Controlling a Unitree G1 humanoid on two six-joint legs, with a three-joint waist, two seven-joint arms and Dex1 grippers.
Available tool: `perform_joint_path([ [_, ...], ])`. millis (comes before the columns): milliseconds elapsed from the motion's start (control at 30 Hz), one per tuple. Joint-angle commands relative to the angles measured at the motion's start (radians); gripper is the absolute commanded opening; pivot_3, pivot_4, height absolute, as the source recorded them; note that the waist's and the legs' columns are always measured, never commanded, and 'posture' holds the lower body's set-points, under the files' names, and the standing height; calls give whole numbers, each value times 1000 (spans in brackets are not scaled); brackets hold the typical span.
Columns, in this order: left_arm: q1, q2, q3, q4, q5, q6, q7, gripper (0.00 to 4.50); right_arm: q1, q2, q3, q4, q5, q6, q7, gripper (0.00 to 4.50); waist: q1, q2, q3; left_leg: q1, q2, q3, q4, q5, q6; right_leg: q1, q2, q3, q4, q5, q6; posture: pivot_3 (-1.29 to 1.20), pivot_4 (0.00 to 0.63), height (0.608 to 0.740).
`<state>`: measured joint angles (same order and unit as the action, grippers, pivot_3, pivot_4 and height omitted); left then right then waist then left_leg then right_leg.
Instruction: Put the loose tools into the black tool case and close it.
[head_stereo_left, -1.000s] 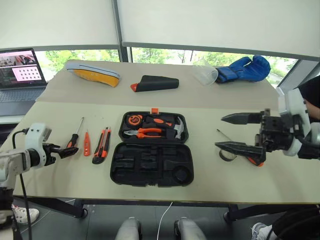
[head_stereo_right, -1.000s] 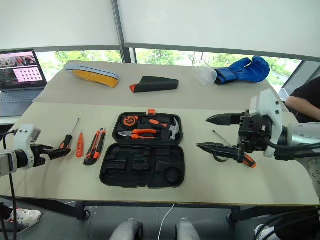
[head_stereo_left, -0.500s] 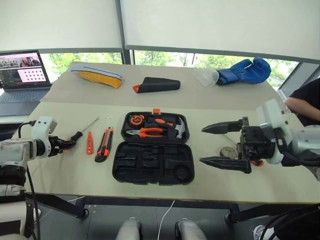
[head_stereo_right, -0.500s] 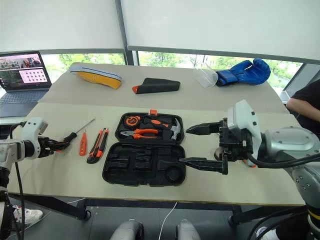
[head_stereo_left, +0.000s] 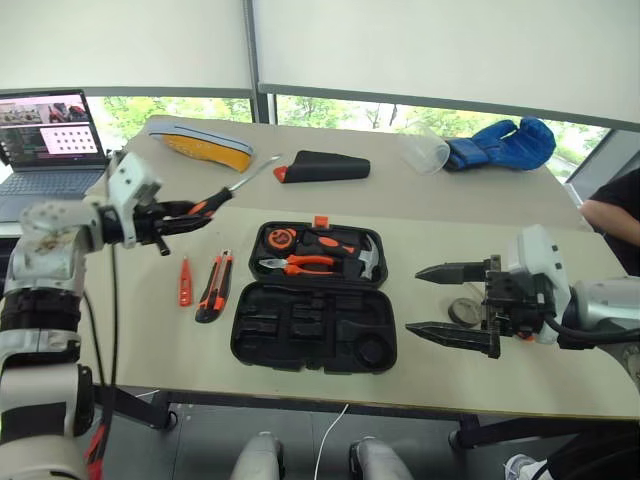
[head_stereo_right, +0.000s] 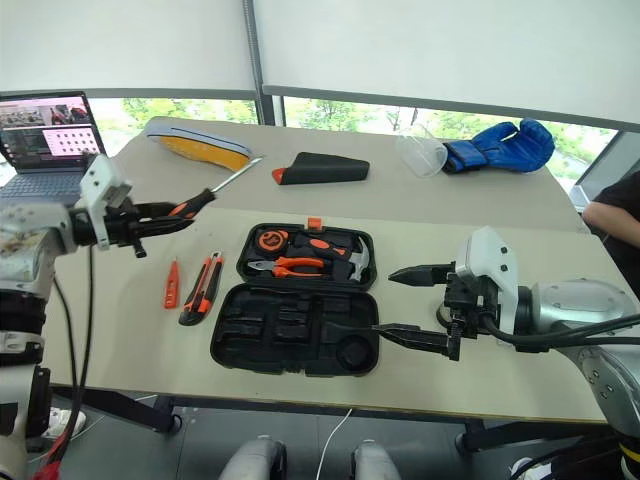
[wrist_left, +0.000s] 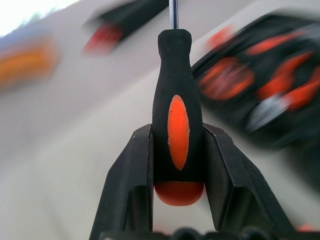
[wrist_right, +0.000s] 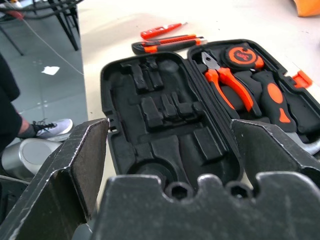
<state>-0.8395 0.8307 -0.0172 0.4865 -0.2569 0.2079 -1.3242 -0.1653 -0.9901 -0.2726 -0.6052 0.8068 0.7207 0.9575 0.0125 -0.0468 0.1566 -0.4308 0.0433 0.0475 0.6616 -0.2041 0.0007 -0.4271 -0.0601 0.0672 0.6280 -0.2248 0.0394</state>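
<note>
Left wrist view — tool (wrist_left: 178, 165) clamping screwdriver (wrist_left: 178, 120)

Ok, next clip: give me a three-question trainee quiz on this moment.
1. What does the left claw hold?
2. True or false: the black tool case is shut.
3. Which tools lie on the table left of the case? A) utility knife and small orange screwdriver; B) hammer and pliers; C) two tape rolls.

Key: 1. a screwdriver with an orange-and-black handle, lifted off the table; 2. false, it lies open; 3. A.
</note>
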Motion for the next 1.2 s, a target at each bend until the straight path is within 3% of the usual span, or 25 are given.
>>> perform_joint_path([
  [33,10,-31,-139,-103,48,-33,-137,873,39,-6,-69,-54,-9,-24,-20,4500,-7,0,0,0,0,0,0,0,0,0,0,0,0,0,0,0,150,734],
  [300,-41,-101,-307,-29,187,-166,-235,873,137,11,-140,-141,7,-5,-91,4500,-22,0,0,1,2,-2,1,1,0,0,4,0,2,-1,-1,0,150,734],
  [867,-63,-121,-283,76,239,-180,-205,873,164,16,-151,-165,13,-15,-145,4500,-24,0,0,3,2,-2,3,1,1,2,3,1,2,-2,3,0,150,734],
  [933,-63,-122,-280,79,238,-182,-203,1882,156,16,-146,-162,13,-15,-146,4500,-25,0,0,3,2,-2,3,1,1,2,3,1,2,-2,3,0,150,734],
  [967,-62,-124,-278,76,231,-182,-210,2052,153,16,-143,-161,12,-15,-146,4500,-24,0,0,3,2,-2,3,1,1,2,3,1,3,-2,3,0,150,734],
  [1133,-71,-143,-238,35,172,-152,-216,3864,151,16,-132,-157,2,-20,-141,4500,-22,0,0,3,2,-2,5,1,1,3,3,1,4,-2,3,0,150,734],
  [1167,-86,-158,-223,32,155,-117,-204,4175,154,16,-132,-158,0,-21,-139,4500,-21,0,0,3,2,-2,5,1,1,3,3,1,4,-2,3,0,150,734],
  [1200,-96,-168,-212,30,145,-91,-195,4175,156,17,-132,-159,-1,-21,-138,4500,-19,-1,0,3,2,-2,6,1,1,3,3,1,4,-2,3,0,150,734],
])
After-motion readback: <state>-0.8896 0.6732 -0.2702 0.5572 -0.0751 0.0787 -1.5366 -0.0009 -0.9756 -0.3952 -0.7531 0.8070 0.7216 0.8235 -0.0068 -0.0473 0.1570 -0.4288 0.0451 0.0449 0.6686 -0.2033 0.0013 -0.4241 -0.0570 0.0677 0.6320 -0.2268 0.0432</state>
